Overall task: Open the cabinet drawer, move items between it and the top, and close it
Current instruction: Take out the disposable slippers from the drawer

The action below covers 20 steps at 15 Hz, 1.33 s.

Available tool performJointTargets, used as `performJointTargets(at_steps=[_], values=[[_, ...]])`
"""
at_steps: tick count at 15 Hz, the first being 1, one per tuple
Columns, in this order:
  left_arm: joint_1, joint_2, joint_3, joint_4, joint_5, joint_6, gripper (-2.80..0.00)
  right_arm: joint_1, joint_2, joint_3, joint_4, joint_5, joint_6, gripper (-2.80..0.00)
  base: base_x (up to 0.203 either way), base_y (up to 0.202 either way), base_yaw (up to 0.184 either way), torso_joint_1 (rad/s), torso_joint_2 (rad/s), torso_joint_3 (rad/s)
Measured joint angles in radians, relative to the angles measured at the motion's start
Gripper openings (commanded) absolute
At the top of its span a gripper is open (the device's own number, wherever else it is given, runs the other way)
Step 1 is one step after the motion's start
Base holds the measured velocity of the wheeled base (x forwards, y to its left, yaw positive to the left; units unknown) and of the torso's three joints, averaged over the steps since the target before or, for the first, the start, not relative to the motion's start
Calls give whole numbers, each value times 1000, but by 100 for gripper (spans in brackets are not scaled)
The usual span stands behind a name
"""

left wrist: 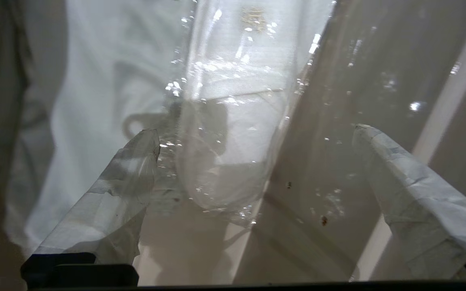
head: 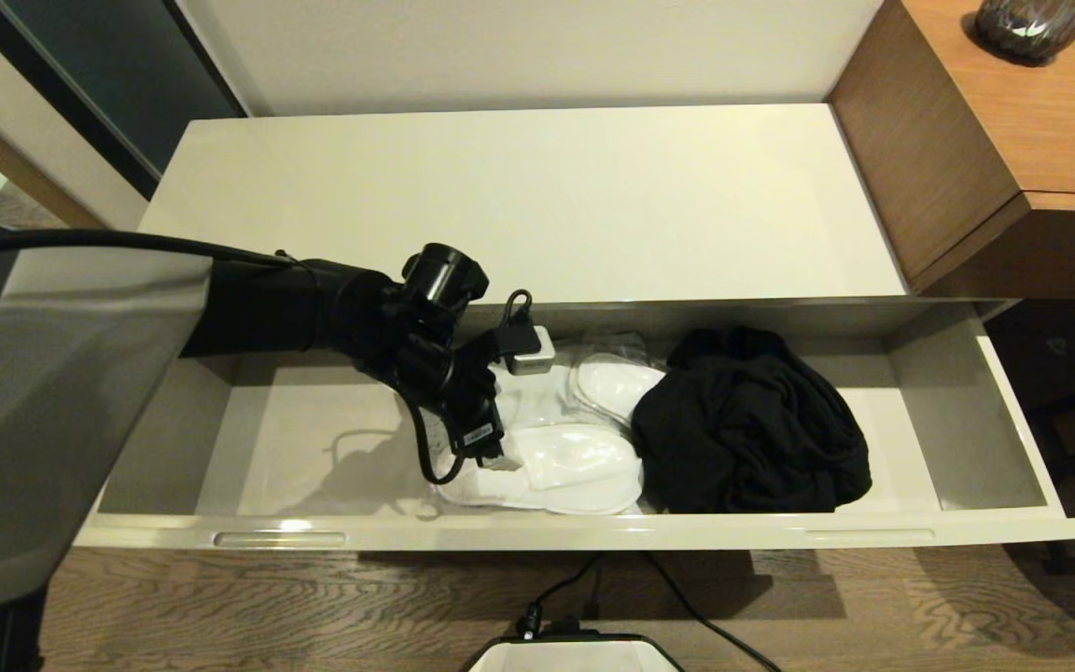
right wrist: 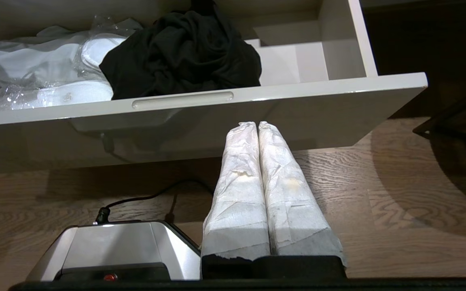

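Note:
The cabinet drawer [head: 593, 534] stands pulled out. Inside lie a black garment [head: 752, 429], a light grey garment [left wrist: 91, 101] and clear-wrapped white slippers [head: 584, 467], with a second pair [head: 612, 383] behind them. My left gripper [head: 498, 462] reaches down into the drawer over the near slippers. Seen from the left wrist, that gripper [left wrist: 255, 131] is open wide, the wrapped heel of a slipper [left wrist: 225, 153] lies between its fingers, and nothing is gripped. The top [head: 519, 196] is bare. My right gripper [right wrist: 258, 124] hangs shut and empty below the drawer front [right wrist: 297, 95].
A taller brown wooden unit [head: 995, 140] with a dark glass vase [head: 1032, 28] adjoins the top on the right. The right end of the drawer holds nothing. My base [head: 575, 655] and a black cable [head: 687, 607] sit on the wooden floor in front.

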Motion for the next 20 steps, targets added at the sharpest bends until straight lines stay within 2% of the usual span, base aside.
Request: performJointTargets(at_steps=[12, 14, 20], values=[[0, 38, 81, -38, -13, 2, 0, 1, 0, 0, 0, 0, 0, -280, 0, 0, 0, 0, 0, 0], [0, 64, 97, -137, -13, 8, 0, 0, 0, 0, 0, 0, 0, -280, 0, 0, 0, 0, 0, 0], [-2, 138, 195, -340, 1, 16, 0, 0, 0, 0, 0, 0, 0, -280, 0, 0, 0, 0, 0, 0]])
